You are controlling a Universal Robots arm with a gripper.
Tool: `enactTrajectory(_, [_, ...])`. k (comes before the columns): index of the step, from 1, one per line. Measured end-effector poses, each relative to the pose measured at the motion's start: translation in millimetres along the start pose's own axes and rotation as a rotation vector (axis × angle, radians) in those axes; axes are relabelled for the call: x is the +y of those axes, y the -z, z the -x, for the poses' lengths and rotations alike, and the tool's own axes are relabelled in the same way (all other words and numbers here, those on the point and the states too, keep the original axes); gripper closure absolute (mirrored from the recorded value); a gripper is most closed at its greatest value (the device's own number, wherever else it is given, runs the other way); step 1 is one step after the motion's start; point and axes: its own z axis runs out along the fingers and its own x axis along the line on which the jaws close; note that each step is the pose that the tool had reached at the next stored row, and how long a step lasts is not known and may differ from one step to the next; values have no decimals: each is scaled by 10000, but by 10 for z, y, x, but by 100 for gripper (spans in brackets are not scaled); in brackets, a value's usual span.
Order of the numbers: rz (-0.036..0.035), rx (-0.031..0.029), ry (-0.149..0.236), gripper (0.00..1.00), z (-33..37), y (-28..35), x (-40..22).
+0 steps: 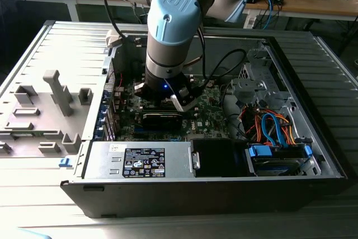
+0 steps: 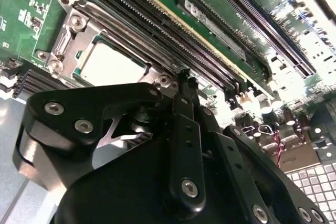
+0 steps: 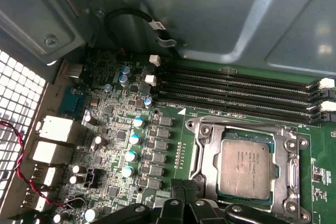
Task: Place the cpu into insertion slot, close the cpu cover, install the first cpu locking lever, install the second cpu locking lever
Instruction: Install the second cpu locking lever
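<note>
Now, reading across the first wrist view with the insertion slot [image 3: 245, 167] as my landmark: left of it I see capacitors [image 3: 134, 139] and the rear port blocks [image 3: 52, 129], above it the memory slots [image 3: 236, 93]. The cpu [image 3: 244, 169] lies seated in the slot, grey top up, the silver cpu cover [image 3: 207, 153] framing it; I cannot tell whether either lever is latched. My hand [image 3: 184, 203] hovers just beside the slot's near edge, fingers [image 3: 176, 195] pressed together, holding nothing. I judge the chip light, stiff and fragile underneath, best taken by its edges; the cover is thin springy metal. Print on the chip is too small to read. In the exterior view, the power supply [image 1: 140, 160] carries a label I cannot read.
</note>
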Motion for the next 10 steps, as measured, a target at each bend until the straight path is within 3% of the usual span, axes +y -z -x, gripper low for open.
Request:
enactTrajectory(1, [64,-11,9,89,1,-8,-1])
enactTrajectory(5, [146,-21,20,89,1,-20,-6])
enactTrajectory(10, [159,-29,25,89,0,-18,-9])
